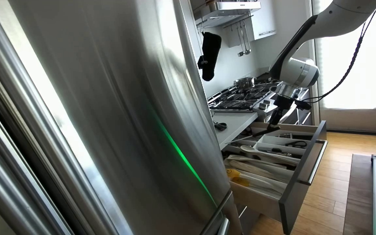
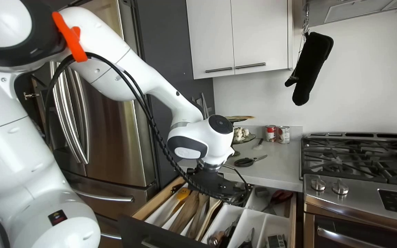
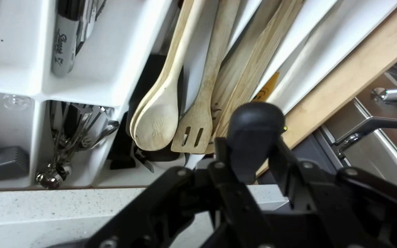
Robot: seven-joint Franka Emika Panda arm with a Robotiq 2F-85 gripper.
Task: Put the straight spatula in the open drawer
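A window glows bright white at far right, beyond a wood-plank floor, while a stainless-steel refrigerator, crossed by a thin green streak of light, fills the near left in an exterior view. In both exterior views, a gas stove stands beside a pale countertop against a white wall, beneath a range hood; white cabinets hang to the hood's left in an exterior view.

1. Arm: bent at elbow, forearm sloping down to wrist in both exterior views.
2. Wrist: lower than elbow, pitched so fingers point downward.
3. Fingers: clamped, side by side in wrist view, tips near but not meeting.
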